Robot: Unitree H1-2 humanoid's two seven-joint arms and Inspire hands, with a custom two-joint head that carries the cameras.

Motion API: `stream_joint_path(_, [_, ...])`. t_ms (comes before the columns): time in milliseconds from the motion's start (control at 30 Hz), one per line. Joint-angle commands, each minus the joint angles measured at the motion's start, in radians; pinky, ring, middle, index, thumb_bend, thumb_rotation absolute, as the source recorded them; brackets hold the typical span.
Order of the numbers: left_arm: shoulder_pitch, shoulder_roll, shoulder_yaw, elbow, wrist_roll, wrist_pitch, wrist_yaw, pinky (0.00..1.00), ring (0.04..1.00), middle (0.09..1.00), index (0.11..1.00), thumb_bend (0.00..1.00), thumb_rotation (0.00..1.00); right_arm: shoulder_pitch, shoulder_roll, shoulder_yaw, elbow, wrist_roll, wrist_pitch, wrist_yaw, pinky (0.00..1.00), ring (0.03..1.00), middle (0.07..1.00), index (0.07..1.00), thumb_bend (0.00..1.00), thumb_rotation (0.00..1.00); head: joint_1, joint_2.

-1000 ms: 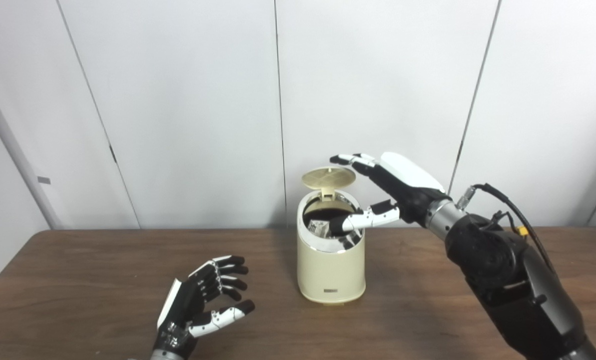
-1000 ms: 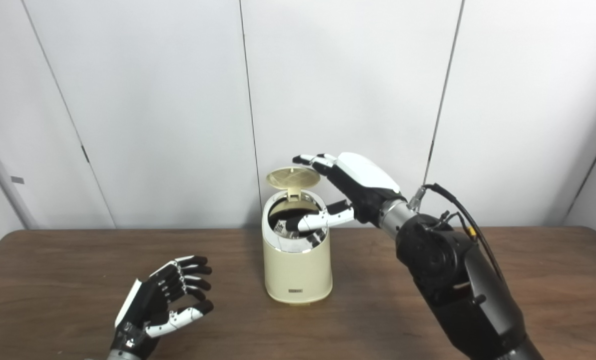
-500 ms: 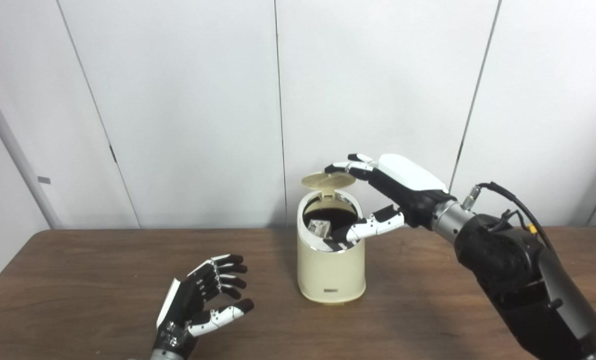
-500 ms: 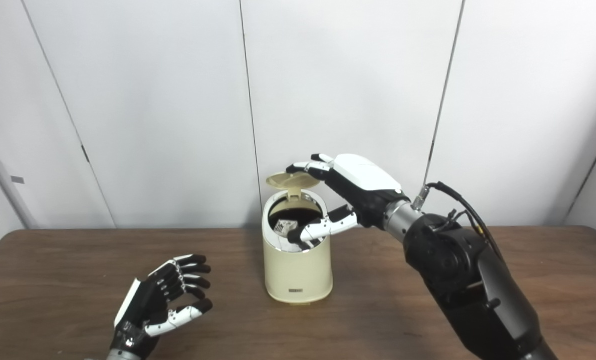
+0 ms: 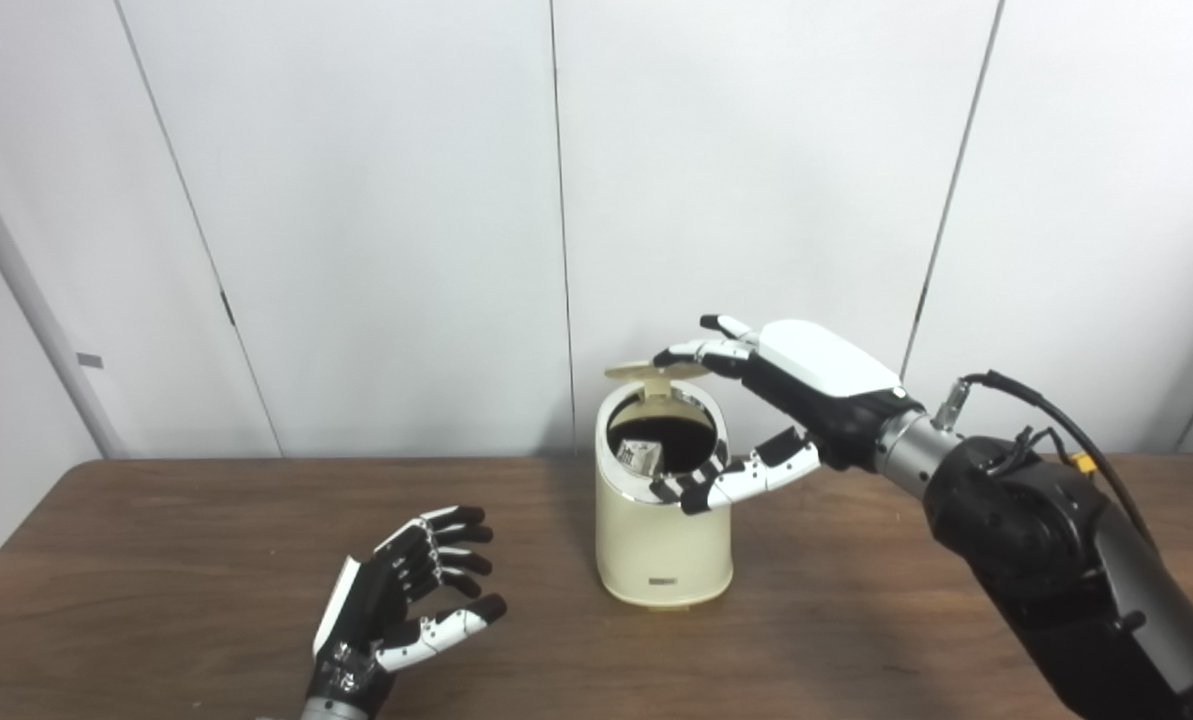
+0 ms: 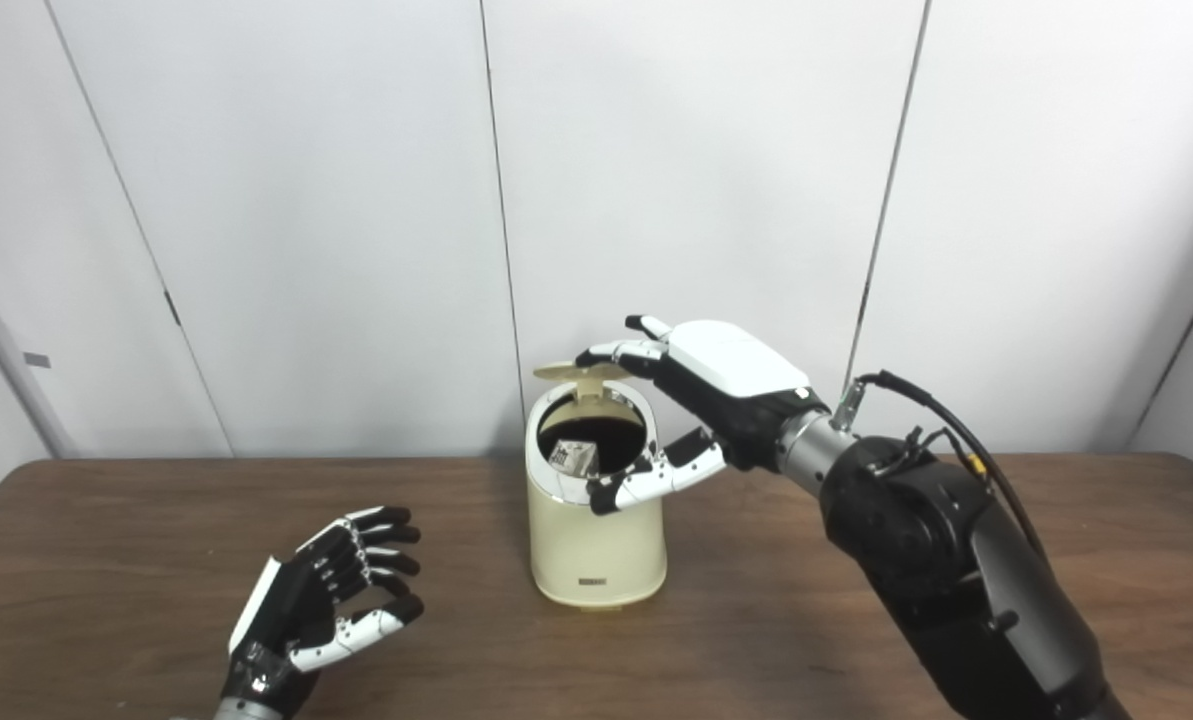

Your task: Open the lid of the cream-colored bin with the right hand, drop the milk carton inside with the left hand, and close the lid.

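Item count: one cream-colored cylindrical plastic bin (image 5: pixel 663 545) with one round hinged lid (image 5: pixel 644 370); one white printed milk carton (image 5: pixel 641 456) inside the bin; one brown wooden desk (image 5: pixel 156 560); two black-and-white robot hands, left hand (image 5: pixel 396 600) and right hand (image 5: pixel 786 400).

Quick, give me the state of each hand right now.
Left hand: open, holding nothing, low over the brown wooden table.
Right hand: open, fingertips on the round cream-colored lid of the cream-colored bin, gripping nothing.
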Motion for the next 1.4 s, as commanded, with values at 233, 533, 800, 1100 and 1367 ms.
stream_joint_path(233, [0.006,-0.015,-0.005,0.018,0.004,-0.026,0.008,0.50,0.589,0.690,0.740,0.82,0.19,-0.013,-0.005,-0.020,-0.023,-0.001,-0.014,0.005,0.88,0.994,0.858,0.853,0.70,0.56,0.007,0.010])
stream_joint_path(533, [0.009,-0.019,-0.006,0.011,0.014,-0.025,0.013,0.50,0.588,0.691,0.730,0.82,0.20,0.009,-0.001,-0.008,-0.016,0.007,-0.022,0.014,0.92,1.000,0.877,0.861,0.70,0.56,0.016,0.022])
stream_joint_path(800, [0.015,-0.021,-0.005,-0.005,0.009,-0.013,0.012,0.49,0.586,0.687,0.730,0.82,0.19,0.024,0.004,0.003,-0.016,-0.003,-0.024,0.023,0.96,0.998,0.873,0.856,0.71,0.54,0.018,0.030])
stream_joint_path(1100, [0.025,-0.021,-0.004,-0.029,0.016,0.007,0.016,0.49,0.584,0.686,0.730,0.83,0.19,0.043,0.007,0.012,-0.012,-0.011,-0.023,0.026,0.94,0.995,0.857,0.857,0.70,0.48,0.023,0.043])
stream_joint_path(1367, [0.027,-0.023,-0.003,-0.032,0.012,0.004,0.015,0.49,0.584,0.686,0.727,0.81,0.18,0.052,0.006,0.025,0.000,-0.030,-0.048,0.019,0.96,0.989,0.844,0.853,0.68,0.46,0.026,0.049])
